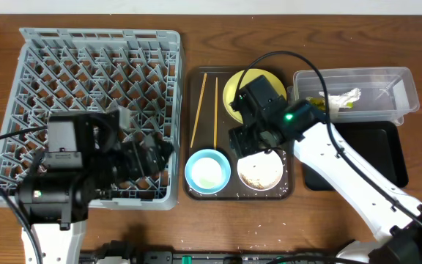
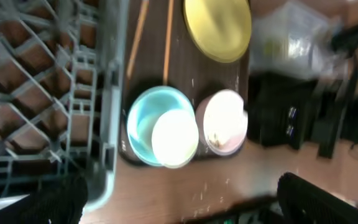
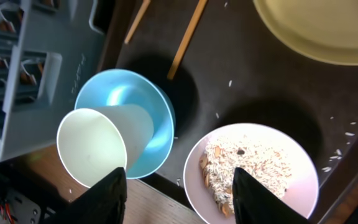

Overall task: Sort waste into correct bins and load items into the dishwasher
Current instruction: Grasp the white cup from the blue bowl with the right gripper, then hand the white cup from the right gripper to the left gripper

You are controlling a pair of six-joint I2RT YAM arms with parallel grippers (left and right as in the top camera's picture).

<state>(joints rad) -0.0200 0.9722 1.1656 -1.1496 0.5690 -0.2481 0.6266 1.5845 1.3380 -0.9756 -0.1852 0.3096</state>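
The grey dish rack point(image 1: 101, 88) fills the left of the table. On the dark brown tray point(image 1: 226, 125) lie two chopsticks point(image 1: 204, 110), a yellow plate point(image 1: 233, 92), a light blue bowl point(image 1: 196, 165) with a pale cup point(image 3: 98, 146) tipped inside it, and a small white bowl point(image 1: 278, 176) of rice and brown scraps point(image 3: 247, 162). My right gripper point(image 3: 182, 193) is open and empty, hovering by the white bowl's far-left rim. My left gripper point(image 2: 182, 205) is open and empty, over the rack's front right corner. The wrapper point(image 1: 335, 103) lies in the clear tub point(image 1: 387, 81).
The black tray point(image 1: 372, 147) sits right of the brown tray, below the clear tub. Loose rice grains point(image 3: 344, 134) are scattered on the brown tray. My right arm point(image 1: 343, 169) crosses over the black tray's left side.
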